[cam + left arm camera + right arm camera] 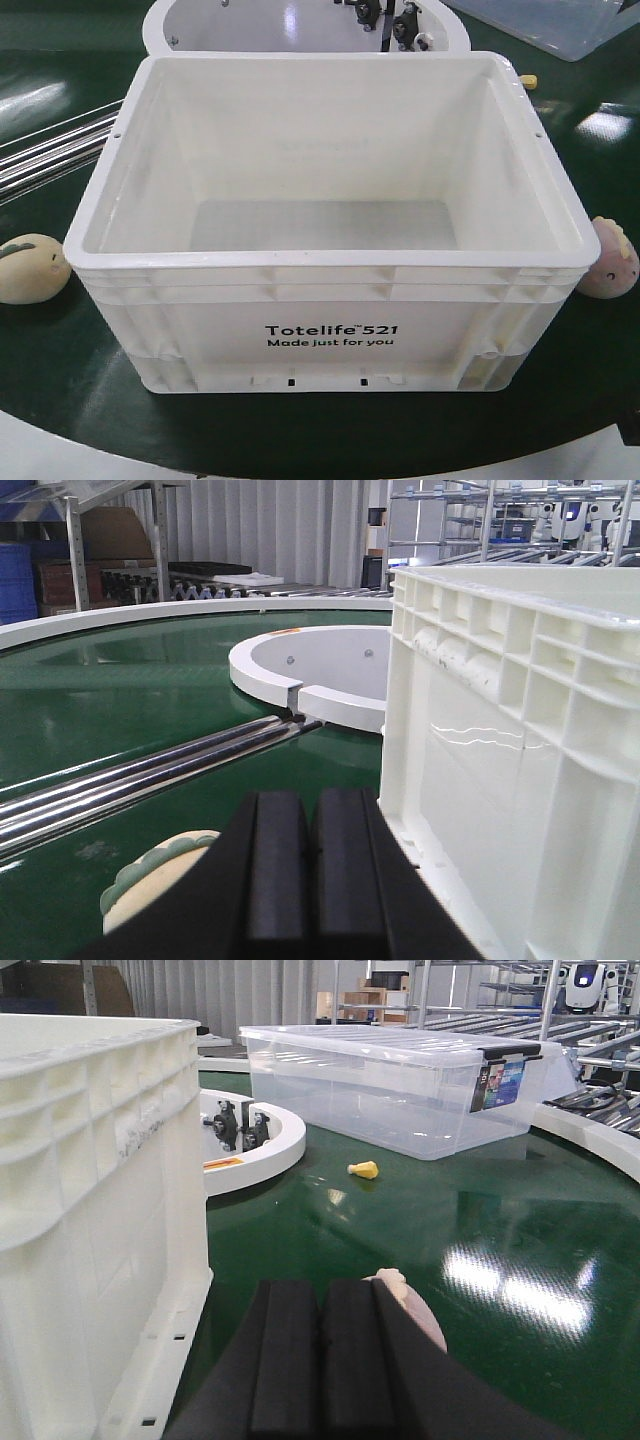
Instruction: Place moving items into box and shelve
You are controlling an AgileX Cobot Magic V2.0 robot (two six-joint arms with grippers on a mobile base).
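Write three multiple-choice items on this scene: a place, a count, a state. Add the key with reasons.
1. Where is the cream-yellow toy?
A) in the white tote
B) on the green surface at the tote's left
C) on the tote's rim

2. How many toys lie inside the tote?
A) none
B) one
C) two

3. How is the left gripper?
A) wide open
B) shut on a toy
C) shut, holding nothing

1 B: it rests beside the tote's left wall.
2 A: the tote's floor is bare; the pink toy sits outside, at right.
3 C: its black pads meet, nothing between.
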